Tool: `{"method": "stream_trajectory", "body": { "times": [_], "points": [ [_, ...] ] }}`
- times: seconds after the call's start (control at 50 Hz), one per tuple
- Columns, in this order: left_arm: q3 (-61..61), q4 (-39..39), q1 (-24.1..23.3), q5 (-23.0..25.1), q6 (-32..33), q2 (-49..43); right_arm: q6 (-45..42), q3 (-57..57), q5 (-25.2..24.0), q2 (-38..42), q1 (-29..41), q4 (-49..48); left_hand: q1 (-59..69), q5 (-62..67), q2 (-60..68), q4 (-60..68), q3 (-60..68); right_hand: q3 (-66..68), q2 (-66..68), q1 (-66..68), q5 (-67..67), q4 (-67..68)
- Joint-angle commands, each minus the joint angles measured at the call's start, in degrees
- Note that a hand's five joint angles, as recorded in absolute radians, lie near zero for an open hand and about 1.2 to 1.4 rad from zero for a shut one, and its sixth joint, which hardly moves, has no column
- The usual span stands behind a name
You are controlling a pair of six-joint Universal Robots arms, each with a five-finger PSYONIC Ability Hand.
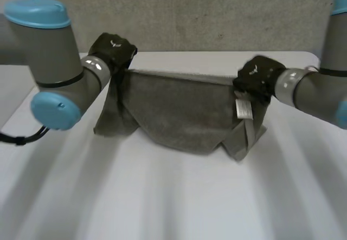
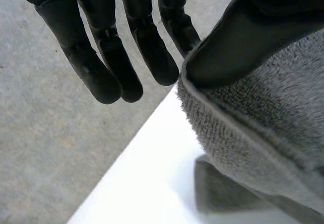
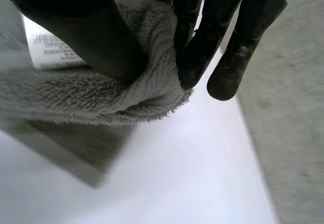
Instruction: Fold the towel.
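Left hand (image 1: 112, 49): thumb pinches one upper corner of the grey towel (image 1: 179, 112) against a finger; other fingers (image 2: 104, 75) straight and free. Right hand (image 1: 259, 73): fingers (image 3: 197, 52) and thumb clenched on the opposite corner, beside the care label (image 1: 244, 109). Towel hangs between the hands, lower edge free above the white desk (image 1: 173, 196). Left pinch contact partly hidden by cloth

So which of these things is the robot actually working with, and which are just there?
In the job: towel, gripped along its top edge by left hand and right hand.
Just there: white table, grey wall behind.
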Motion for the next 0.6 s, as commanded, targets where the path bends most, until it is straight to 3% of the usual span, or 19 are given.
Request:
{"method": "stream_trajectory", "body": {
  "times": [0.02, 0.04, 0.08, 0.1, 0.14, 0.2, 0.32, 0.44, 0.56, 0.6],
  "points": [
    [24.04, 7.07, 0.0, -0.7, 2.19, -9.7, -6.83, -15.27, 8.41, 7.5, 3.48, -26.03, -4.2, -15.49, -7.12, -7.2, -8.5, 3.58, 4.7, 4.16, 3.35, 3.65],
    [24.1, 7.09, 0.0, -0.7, 2.18, -9.71, -6.84, -15.3, 8.42, 7.5, 3.49, -26.11, -4.2, -15.49, -7.12, -7.2, -8.5, 3.58, 4.7, 4.16, 3.35, 3.65],
    [34.51, 14.7, 0.35, -2.28, 0.35, -10.76, -6.06, -16.36, 9.03, 6.98, 4.37, -44.99, -4.2, -15.49, -7.12, -7.2, -8.5, 3.58, 4.7, 4.16, 3.35, 3.65],
    [34.56, 14.74, 0.35, -2.28, 0.34, -10.77, -6.05, -16.35, 9.03, 6.98, 4.37, -45.09, -4.2, -15.49, -7.12, -7.2, -8.5, 3.58, 4.7, 4.16, 3.35, 3.65],
    [39.99, 22.44, 1.22, -3.51, -4.9, -10.5, -4.65, -12.51, 8.95, 3.92, 4.89, -61.19, -4.2, -15.49, -7.12, -7.2, -8.5, 3.58, 4.7, 4.16, 3.35, 3.65],
    [40.01, 26.33, 1.67, -2.81, -10.27, -9.54, -2.02, -7.76, 7.55, -1.09, 5.33, -66.26, -4.2, -15.49, -7.12, -7.2, -8.5, 3.58, 4.7, 4.16, 3.35, 3.65],
    [37.99, 21.0, 1.67, -0.36, -9.77, -9.44, 3.43, -1.34, 1.92, -2.6, 5.25, -57.69, -4.2, -15.49, -7.12, -7.2, -8.5, 3.58, 4.7, 4.16, 3.35, 3.65],
    [31.3, 15.18, 2.2, 3.6, -8.8, -9.71, 4.06, 3.34, 0.86, -2.6, 4.63, -47.55, -4.2, -15.49, -7.12, -7.2, -8.5, 3.58, 4.7, 4.16, 3.35, 3.65],
    [12.14, 12.19, 5.01, 7.47, -6.52, -7.86, 3.88, 11.77, -0.46, -2.43, 4.54, -38.94, -4.2, -15.49, -7.12, -7.2, -8.5, 3.58, 4.7, 4.16, 3.35, 3.65],
    [0.25, 13.85, 5.62, 8.35, -5.12, -4.98, 3.71, 16.84, -2.91, -2.43, 4.46, -37.19, -4.2, -15.49, -7.12, -7.2, -8.5, 3.58, 4.7, 4.16, 3.35, 3.65]
  ]
}}
